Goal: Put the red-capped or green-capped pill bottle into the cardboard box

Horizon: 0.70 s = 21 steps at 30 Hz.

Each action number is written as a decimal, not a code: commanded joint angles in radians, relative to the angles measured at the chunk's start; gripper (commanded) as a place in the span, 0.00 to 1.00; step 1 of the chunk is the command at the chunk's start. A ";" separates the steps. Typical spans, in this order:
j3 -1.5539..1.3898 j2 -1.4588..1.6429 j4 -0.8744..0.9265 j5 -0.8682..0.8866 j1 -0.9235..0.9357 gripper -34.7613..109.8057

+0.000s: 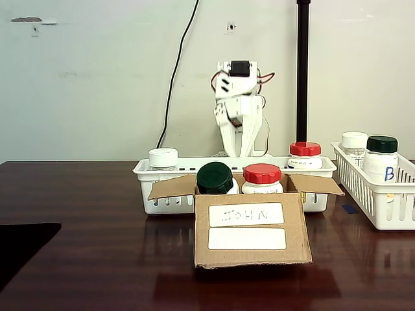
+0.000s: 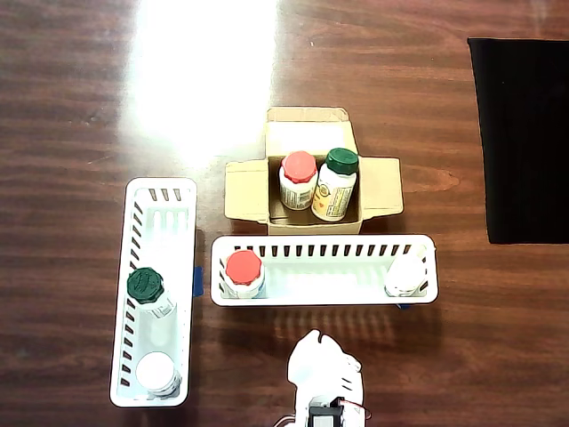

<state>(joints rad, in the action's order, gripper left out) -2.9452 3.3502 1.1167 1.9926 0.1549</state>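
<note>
Overhead view: gripper (image 2: pixel 324 374) raised behind the long basket (image 2: pixel 324 245), folded back; can't tell if fingers are apart or together. Cardboard box (image 2: pixel 313 133) sits beyond basket from fingers, flaps open, w/ red-capped bottle (image 2: pixel 298 178) & green-capped bottle (image 2: pixel 335 183) inside side by side, looks done. Another red-capped bottle (image 2: pixel 243 272) waits in basket.

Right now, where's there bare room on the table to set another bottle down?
Bare wood lies between the cardboard box and the black mat, and across the glare-lit stretch beyond the side basket. The long basket is bare in its middle. It is crowded where the box's edge nearly meets the long basket and near the arm.
</note>
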 commanded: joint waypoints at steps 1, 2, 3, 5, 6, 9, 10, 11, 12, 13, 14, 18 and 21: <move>-0.015 0.087 0.011 0.012 -0.015 0.27; -0.015 0.087 0.026 0.011 -0.026 0.27; -0.015 0.086 0.026 -0.017 -0.040 0.27; -0.015 0.077 0.026 -0.150 -0.104 0.27; -0.015 0.077 0.026 -0.202 -0.135 0.27; -0.015 0.083 0.026 -0.229 -0.209 0.27; -0.015 0.083 0.026 -0.264 -0.224 0.27; -0.015 0.084 0.026 -0.308 -0.233 0.27; -0.015 0.086 0.025 -0.345 -0.238 0.27; -0.015 0.086 0.026 -0.359 -0.242 0.27; -0.015 0.083 0.028 -0.377 -0.247 0.27; -0.015 0.084 0.028 -0.558 -0.270 0.27; -0.015 0.084 0.028 -0.692 -0.273 0.27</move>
<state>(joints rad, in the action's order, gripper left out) -2.9621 3.3502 1.1290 1.3944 -0.0522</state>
